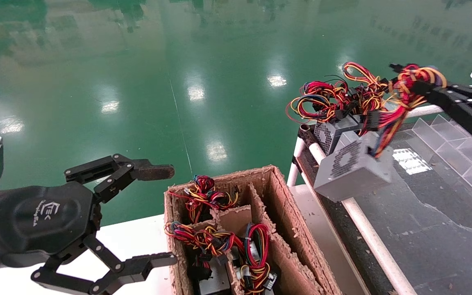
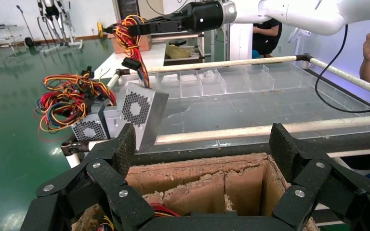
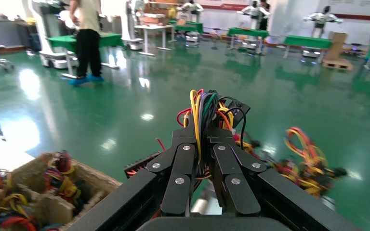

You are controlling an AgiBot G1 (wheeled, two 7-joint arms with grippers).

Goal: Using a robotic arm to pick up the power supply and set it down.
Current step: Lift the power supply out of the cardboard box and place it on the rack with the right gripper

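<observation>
The power supply (image 1: 352,168), a silver-grey box with a honeycomb vent, hangs tilted by its wires over the white rail at the table's left edge; the left wrist view also shows this power supply (image 2: 142,113). My right gripper (image 1: 418,86) is shut on its red, yellow and orange wire bundle (image 1: 400,92). In the right wrist view the wire bundle (image 3: 203,110) rises from between the closed fingers of the right gripper (image 3: 202,137). Whether the box's lower edge touches the rail is hidden. My left gripper (image 1: 172,215) stands open and empty at the lower left, beside the cardboard box.
A divided cardboard box (image 1: 279,205) holds more grey supplies with wire bundles (image 1: 219,241). Another grey supply (image 1: 334,131) with tangled wires (image 1: 322,100) sits on the table's corner. A clear compartment tray (image 1: 453,135) lies on the dark table, edged by a white rail (image 1: 369,233).
</observation>
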